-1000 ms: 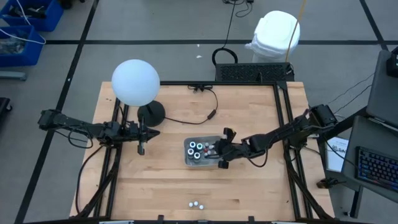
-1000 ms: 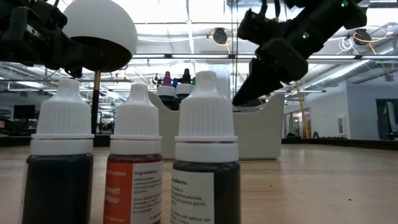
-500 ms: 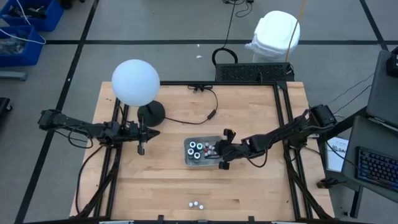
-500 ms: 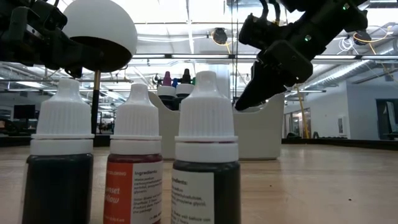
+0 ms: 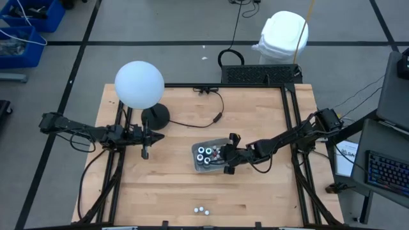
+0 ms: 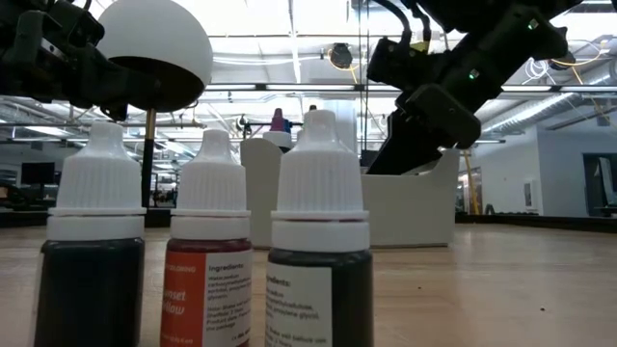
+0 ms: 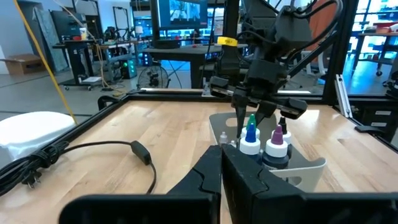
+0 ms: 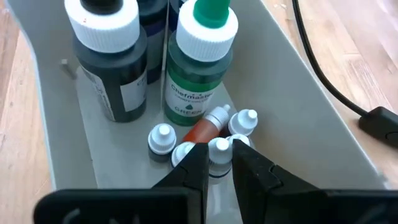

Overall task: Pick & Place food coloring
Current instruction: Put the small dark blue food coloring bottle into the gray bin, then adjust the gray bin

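Food coloring bottle (image 8: 218, 151), small and white-capped, is at the right gripper's fingertips inside the tray (image 8: 298, 118); left gripper (image 5: 144, 152) sits clenched, well left.

The right gripper (image 5: 225, 155) reaches low toward the table's middle, fingers (image 8: 194, 163) pinched narrowly together. The left gripper (image 5: 146, 152) (fingers closed) hangs near the table's left edge.

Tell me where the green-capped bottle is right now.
The green-capped bottle stands upright in the grey tray at mid-table, beside a dark bottle, just beyond the right gripper.
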Motion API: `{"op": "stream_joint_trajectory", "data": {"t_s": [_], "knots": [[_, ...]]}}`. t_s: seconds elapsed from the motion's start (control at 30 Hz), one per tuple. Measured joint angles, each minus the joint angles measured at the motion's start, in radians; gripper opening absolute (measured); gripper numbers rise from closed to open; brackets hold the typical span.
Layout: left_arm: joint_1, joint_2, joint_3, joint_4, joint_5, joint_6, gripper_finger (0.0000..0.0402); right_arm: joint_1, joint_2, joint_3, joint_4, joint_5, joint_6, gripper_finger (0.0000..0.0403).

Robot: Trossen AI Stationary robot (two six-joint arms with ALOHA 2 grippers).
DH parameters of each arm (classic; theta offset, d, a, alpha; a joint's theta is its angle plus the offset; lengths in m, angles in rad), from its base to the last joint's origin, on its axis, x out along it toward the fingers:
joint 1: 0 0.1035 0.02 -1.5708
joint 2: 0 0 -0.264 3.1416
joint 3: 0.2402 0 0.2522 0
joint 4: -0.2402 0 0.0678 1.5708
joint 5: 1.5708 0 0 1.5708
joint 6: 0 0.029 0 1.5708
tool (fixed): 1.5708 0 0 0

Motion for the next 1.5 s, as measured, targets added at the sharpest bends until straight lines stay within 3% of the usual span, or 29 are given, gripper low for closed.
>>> {"op": "stream_joint_trajectory", "data": {"t_s": [0.47, 0.8, 1.07, 1.27, 1.37, 1.5], "knots": [[0.000, 0.000, 0.000, 0.000, 0.000, 0.000, 0.0017, -0.002, 0.000, 0.000, -0.026, 0.000, 0.037, 0.0044], [0.000, 0.000, 0.000, 0.000, 0.000, -0.011, 0.0017, -0.002, -0.001, 0.000, -0.033, -0.003, 0.029, 0.0076], [0.000, 0.000, 0.000, 0.000, 0.000, -0.028, 0.0017, -0.002, -0.002, 0.000, -0.053, 0.000, 0.021, 0.0077], [0.000, 0.000, 0.000, 0.002, 0.000, -0.020, 0.0017, -0.002, -0.075, 0.000, -0.017, 0.001, -0.053, 0.0077], [0.000, 0.000, 0.000, 0.005, 0.000, -0.020, 0.0017, 0.003, -0.147, 0.000, -0.022, 0.045, -0.088, 0.0075], [0.000, 0.000, 0.000, 0.005, 0.000, -0.021, 0.0017, 0.037, -0.259, 0.001, -0.131, 0.187, -0.066, 0.0055]]}}
